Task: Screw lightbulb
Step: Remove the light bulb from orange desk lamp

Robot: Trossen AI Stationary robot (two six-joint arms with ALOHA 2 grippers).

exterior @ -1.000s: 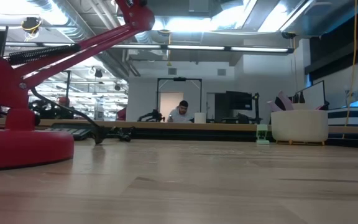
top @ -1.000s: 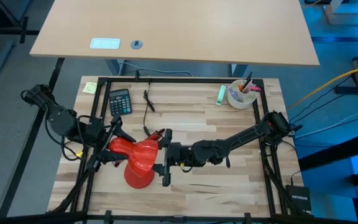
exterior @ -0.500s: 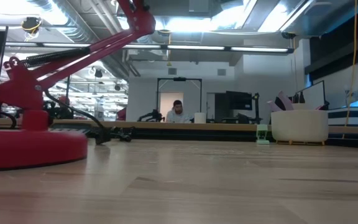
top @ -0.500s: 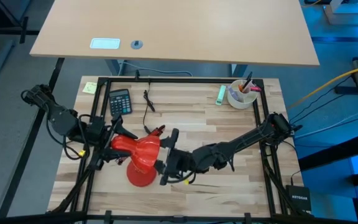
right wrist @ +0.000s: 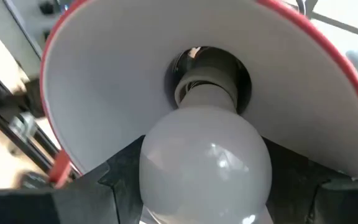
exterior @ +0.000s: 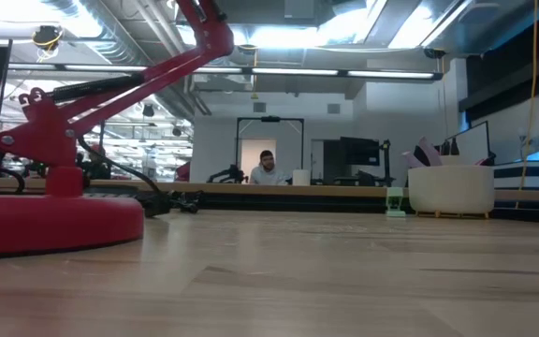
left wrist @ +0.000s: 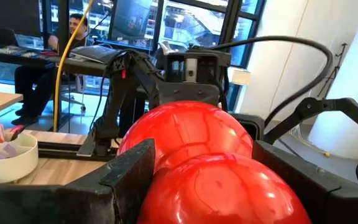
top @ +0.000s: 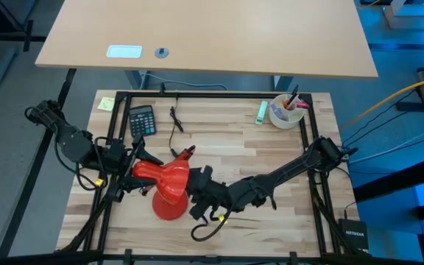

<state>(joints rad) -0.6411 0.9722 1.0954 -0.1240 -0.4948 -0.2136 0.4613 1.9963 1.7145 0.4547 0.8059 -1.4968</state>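
The red desk lamp's shade point(top: 169, 188) hangs above the table's near left, its mouth turned toward the right arm. My left gripper point(top: 140, 179) is shut on the shade's rear dome point(left wrist: 210, 168). My right gripper point(top: 193, 195) is shut on the white lightbulb point(right wrist: 204, 155), whose neck sits in the socket point(right wrist: 211, 78) inside the shade's white interior. The bulb is hidden in the high view. The lamp's round base point(exterior: 54, 220) rests flat on the table, and its arm point(exterior: 129, 84) slants up from it. My left gripper pinches the rounded rear of the shade point(left wrist: 166, 155) between its two fingers point(left wrist: 129, 180), coming in level from the table's left side. The shade is held clear of the table. My right gripper pinches the bulb's round globe point(right wrist: 160, 168) between its two fingers point(right wrist: 120, 177), coming in level from the table's right, along the bulb's axis. The bulb's neck point(right wrist: 207, 93) reaches into the socket, and the bulb is clear of the table.
A calculator point(top: 142, 120), a yellow note point(top: 106, 104) and a black cable point(top: 175, 121) lie at the far left. A white bowl with pens point(top: 285, 112) and a green item point(top: 261, 110) stand at the far right. A black frame point(top: 212, 94) borders the table.
My right gripper has rolled about a quarter turn about its own pointing line while staying shut on the bulb, and its wrist has shifted slightly toward the near edge. The lamp's base has slid a little along the table, and the shade has moved slightly with it.
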